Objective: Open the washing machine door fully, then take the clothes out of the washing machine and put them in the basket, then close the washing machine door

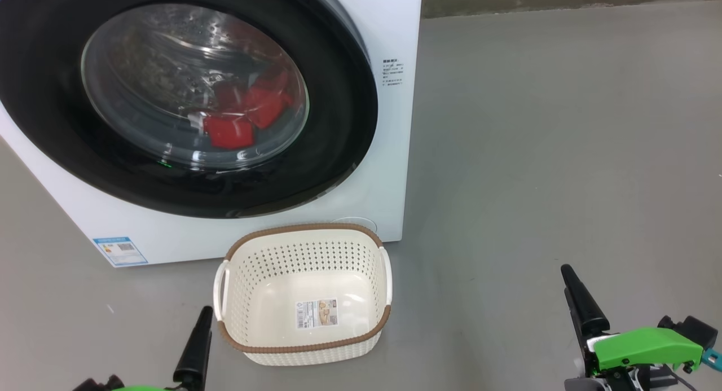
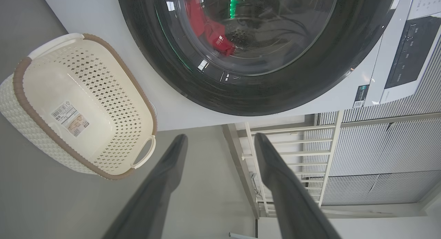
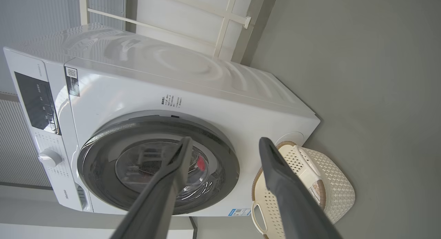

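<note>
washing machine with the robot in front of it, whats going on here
A two-armed robot faces the washing machine, set to unload it, but no step is done yet. The door is shut, with the red clothes visible through its glass. The basket sits empty on the floor in front. The left end effector and right end effector are both open, holding nothing, short of the machine.

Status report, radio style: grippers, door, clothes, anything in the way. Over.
Left gripper open, right gripper open, both empty. Washing machine door shut, clothes inside. Basket empty below door. Path to door clear.
</note>
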Motion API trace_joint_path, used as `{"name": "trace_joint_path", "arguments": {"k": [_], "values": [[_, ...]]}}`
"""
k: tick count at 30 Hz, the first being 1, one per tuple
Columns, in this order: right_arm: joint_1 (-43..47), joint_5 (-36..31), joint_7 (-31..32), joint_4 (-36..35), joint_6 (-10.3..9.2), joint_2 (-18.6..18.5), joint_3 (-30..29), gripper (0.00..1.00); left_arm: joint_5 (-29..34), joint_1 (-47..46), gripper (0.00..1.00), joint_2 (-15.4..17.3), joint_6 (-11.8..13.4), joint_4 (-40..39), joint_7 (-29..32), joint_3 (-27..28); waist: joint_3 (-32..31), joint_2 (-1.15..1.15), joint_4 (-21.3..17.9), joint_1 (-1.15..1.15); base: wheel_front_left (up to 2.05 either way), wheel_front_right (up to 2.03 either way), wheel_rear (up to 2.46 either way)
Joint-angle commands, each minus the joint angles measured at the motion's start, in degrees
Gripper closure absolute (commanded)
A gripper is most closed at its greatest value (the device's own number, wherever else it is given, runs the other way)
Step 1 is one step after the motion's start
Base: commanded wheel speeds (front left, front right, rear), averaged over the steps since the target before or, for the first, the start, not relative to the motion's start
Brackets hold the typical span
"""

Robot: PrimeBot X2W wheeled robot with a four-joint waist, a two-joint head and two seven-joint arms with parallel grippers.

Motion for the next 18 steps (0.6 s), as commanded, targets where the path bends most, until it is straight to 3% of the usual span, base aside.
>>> {"name": "trace_joint_path", "arguments": {"k": [1,18], "values": [[-2.83,-0.78,-0.47,-1.27,-0.01,-0.76,0.55,0.0,0.99,-2.7,0.0,0.69,0.01,-1.16,-0.36,0.3,0.0,0.0,-0.01,-0.01,0.0,0.0,0.0],[-5.08,-16.36,-3.34,-1.63,-0.02,-1.0,2.28,0.0,15.46,-4.5,0.0,0.92,2.16,-2.06,-3.26,-1.92,0.04,0.0,-0.3,-0.01,0.0,0.0,0.0]]}}
